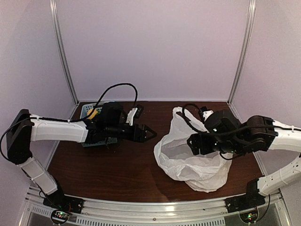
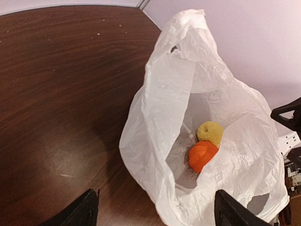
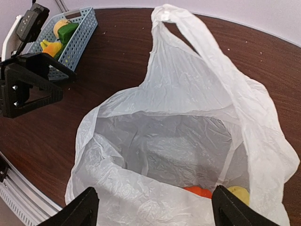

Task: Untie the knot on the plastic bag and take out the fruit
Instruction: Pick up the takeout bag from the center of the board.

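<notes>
**Knot undone, bag open, two pieces of fruit left inside**

The untying looks finished. The plastic bag [image 1: 190, 162] lies slumped on the counter [image 1: 117, 165] with its mouth gaping. No knot shows in any view, and one handle [image 3: 164, 16] stands up as a free loop on the far side of the right hand.

The emptying seems partly done. The blue basket [image 3: 80, 37] sits well off behind the left hand, close alongside that arm. It already holds several pieces, among them a green piece [image 3: 68, 32] with yellow and orange ones beside it. Deep in the bag, ahead of the left hand and low at the near edge of the right wrist view, two remain. They are an orange ribbed fruit [image 2: 202, 155] and a yellow fruit [image 2: 210, 133], touching each other. Whether anything more hides under the folds I cannot tell.

The left hand [image 1: 149, 133] hangs just beside the bag's mouth, pointing at it. Its fingertips [image 2: 87, 209] are spread wide and hold nothing. The right hand [image 1: 194, 144] hovers over the opening from the other side. It is likewise released, its fingertips [image 3: 84, 209] apart and empty, and the bag's rim lies crumpled just under them.

What is left, by my reading, is to reach down past the loose film, lift out those two pieces and carry them to the basket. The thin walls sag inward, so a hand going in may catch plastic along with the fruit.
</notes>
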You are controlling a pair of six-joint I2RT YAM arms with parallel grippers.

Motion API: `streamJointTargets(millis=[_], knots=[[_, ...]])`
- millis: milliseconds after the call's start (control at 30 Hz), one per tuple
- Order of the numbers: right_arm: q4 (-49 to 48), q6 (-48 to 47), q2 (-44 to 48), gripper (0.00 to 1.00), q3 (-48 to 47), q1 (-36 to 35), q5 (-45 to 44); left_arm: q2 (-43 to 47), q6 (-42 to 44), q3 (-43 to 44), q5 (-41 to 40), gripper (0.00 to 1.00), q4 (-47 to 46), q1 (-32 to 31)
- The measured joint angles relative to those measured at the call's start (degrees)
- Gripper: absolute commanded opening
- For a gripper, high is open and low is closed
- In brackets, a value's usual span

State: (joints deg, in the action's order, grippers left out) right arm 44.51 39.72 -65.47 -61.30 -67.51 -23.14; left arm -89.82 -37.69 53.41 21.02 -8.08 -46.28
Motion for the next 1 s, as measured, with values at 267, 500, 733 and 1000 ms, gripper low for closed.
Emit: streamJointTargets(millis=[267, 500, 733, 1000], knots=[[13.81, 5.66, 4.61, 0.99, -5.70, 0.35, -8.92, -9.62, 2.10, 9.03, 2.73, 0.88, -5.55, -0.81], [17.51, 2.16, 2.62, 0.80, -2.47, 8.79, -12.31, -9.92, 2.75, 9.07, 2.99, 0.88, -5.62, -0.81], [5.88, -6.82, 3.34, 0.57, 6.84, 18.93, -5.05, -6.84, 4.26, 7.02, 0.28, 0.88, -3.69, -0.83], [-11.30, -17.70, -3.10, 0.00, 7.21, 24.22, 6.97, -2.43, 5.20, 4.74, -3.08, 0.88, -2.67, -0.81]])
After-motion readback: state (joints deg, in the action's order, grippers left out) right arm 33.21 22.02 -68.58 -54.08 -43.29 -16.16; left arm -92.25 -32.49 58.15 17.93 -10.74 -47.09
